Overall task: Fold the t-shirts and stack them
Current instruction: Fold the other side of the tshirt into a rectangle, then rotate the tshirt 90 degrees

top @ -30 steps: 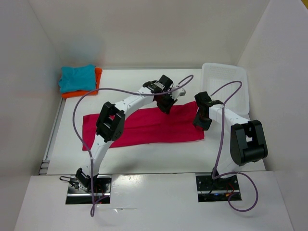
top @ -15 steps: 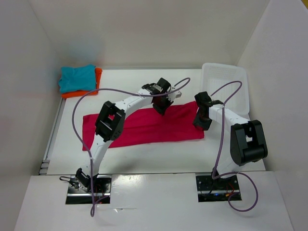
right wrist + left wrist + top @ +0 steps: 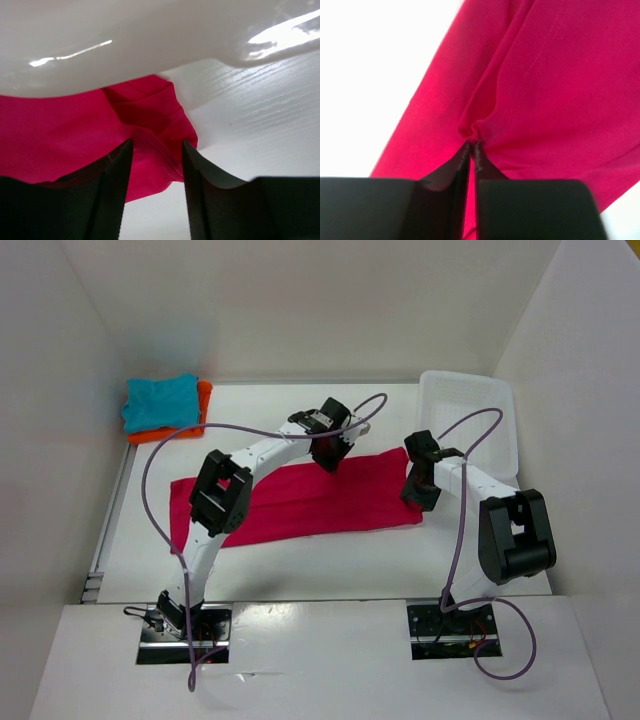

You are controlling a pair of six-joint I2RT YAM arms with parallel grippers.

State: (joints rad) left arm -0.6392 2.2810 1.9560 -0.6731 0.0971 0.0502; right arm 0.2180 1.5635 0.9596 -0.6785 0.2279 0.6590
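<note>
Pink-red t-shirt (image 3: 300, 502) spread long, seemingly folded, far edge puckered.

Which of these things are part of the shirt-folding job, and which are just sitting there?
Part of the job: pink-red shirt, laid out flat; teal shirt, folded, lying on the orange shirt.
Just lying about: white basket, far right.

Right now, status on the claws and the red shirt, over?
Left claw pinching far edge of pink-red t-shirt. Right claw astride its right end, grip unclear. Basket close beside right claw.
</note>
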